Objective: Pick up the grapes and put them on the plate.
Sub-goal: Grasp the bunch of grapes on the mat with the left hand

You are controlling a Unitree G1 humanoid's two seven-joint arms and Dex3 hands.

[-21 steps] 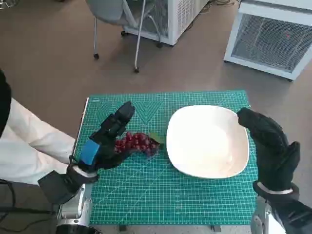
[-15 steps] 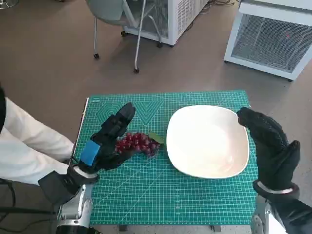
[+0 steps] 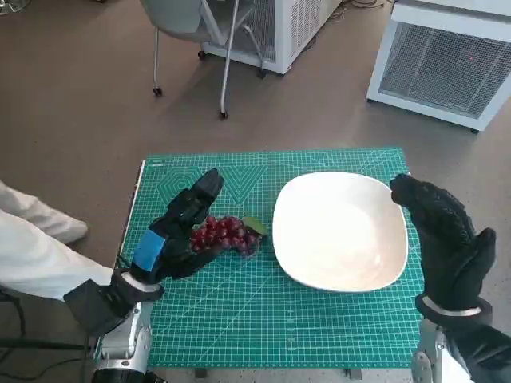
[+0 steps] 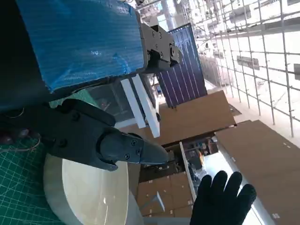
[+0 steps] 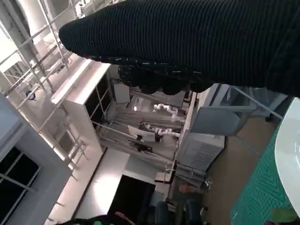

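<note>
I'm still waiting, before reaching for the grapes. My black left hand with blue tape on its back (image 3: 172,235) hangs well above the bunch of dark red grapes (image 3: 225,234) at about nine o'clock on the green gridded cutting mat (image 3: 263,319), fingers spread; they have not closed on it yet. The grapes sit just beside the white rounded-square plate (image 3: 339,231), at its nine o'clock. My right hand in the black knitted glove (image 3: 447,239) hangs released at the plate's three o'clock edge. Next, I judge, comes turning and lowering my left hand to the grapes, closing firmly, lifting, then carrying toward three o'clock.
</note>
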